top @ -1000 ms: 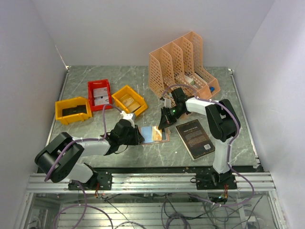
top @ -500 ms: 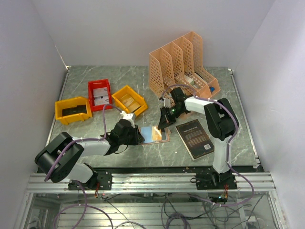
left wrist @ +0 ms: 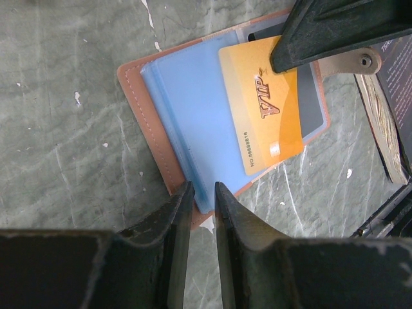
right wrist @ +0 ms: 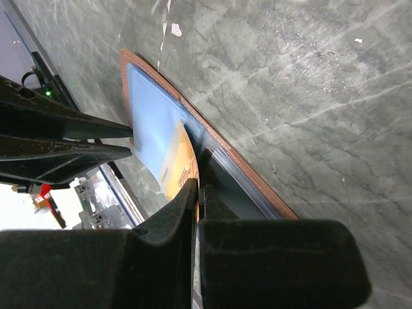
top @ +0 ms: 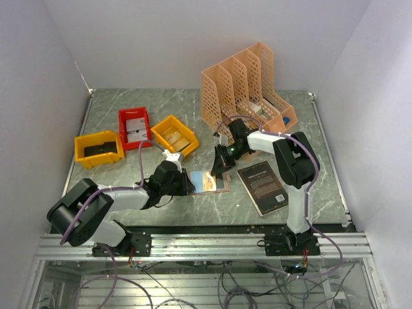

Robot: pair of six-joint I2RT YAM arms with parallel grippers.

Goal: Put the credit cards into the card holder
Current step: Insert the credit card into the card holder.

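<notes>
Grey-green marble table [top: 116, 109], white walls all round. Card holder [left wrist: 187, 109] lies open mid-table towards the near edge, blue inner leaves up, pink cover showing round the rim. L gripper [left wrist: 203, 190] sits at its left side, jaws slightly open round the edge of a blue leaf. R gripper [right wrist: 198, 187] is at the holder's far right, fingers clamped tight on a gold card [left wrist: 264, 109] marked VIP. The card lies tilted over the holder's right half; can't tell if it's in a slot. Black book [top: 262, 187] lies flat just right of the holder. Far side: peach file rack [top: 244, 90], red bin [top: 134, 127], left yellow bin [top: 98, 148], right yellow bin [top: 174, 134].
</notes>
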